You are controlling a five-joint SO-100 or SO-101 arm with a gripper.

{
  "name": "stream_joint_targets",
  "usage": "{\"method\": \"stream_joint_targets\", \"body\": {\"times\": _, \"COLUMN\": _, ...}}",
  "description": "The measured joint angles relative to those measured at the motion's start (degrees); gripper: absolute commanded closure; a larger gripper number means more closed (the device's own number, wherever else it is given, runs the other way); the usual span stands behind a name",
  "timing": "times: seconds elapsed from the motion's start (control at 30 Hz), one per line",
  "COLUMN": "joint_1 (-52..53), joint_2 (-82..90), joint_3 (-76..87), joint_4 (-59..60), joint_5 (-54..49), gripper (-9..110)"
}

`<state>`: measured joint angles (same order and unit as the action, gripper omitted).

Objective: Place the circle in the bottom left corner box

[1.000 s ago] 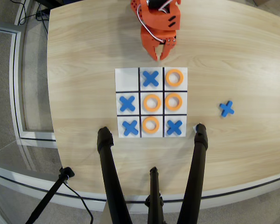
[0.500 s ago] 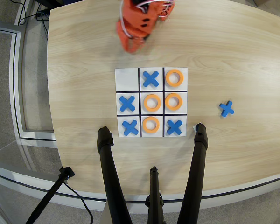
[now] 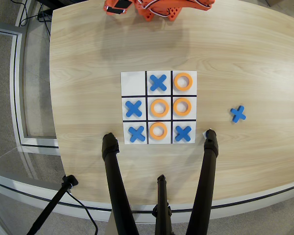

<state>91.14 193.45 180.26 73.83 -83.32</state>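
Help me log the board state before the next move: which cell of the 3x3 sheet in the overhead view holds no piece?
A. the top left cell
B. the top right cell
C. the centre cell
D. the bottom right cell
A: in the overhead view the top left cell is bare white, while each of the other eight cells of the sheet holds a blue X or an orange ring.

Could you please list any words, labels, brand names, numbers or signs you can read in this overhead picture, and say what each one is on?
No readable text: no words, brands or numbers show anywhere.
The tic-tac-toe sheet carries only black grid lines.
The blue X-shaped pieces and orange rings are game shapes, not print.
The orange arm at the top edge shows no legible label.
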Motion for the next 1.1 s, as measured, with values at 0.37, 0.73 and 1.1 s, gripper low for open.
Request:
{"method": "stream_joint_targets", "body": {"times": 0.37, "joint_1": 0.53, "joint_2": 0.00, "joint_3": 0.00, "joint_4": 0.00, "joint_5": 0.00, "gripper": 101}}
{"method": "stream_joint_targets", "body": {"times": 0.73, "joint_1": 0.53, "joint_2": 0.00, "joint_3": 0.00, "joint_4": 0.00, "joint_5": 0.00, "gripper": 101}}
{"method": "stream_joint_targets", "body": {"times": 1.1, "joint_1": 0.53, "joint_2": 0.00, "joint_3": 0.00, "joint_4": 0.00, "joint_5": 0.00, "gripper": 101}}
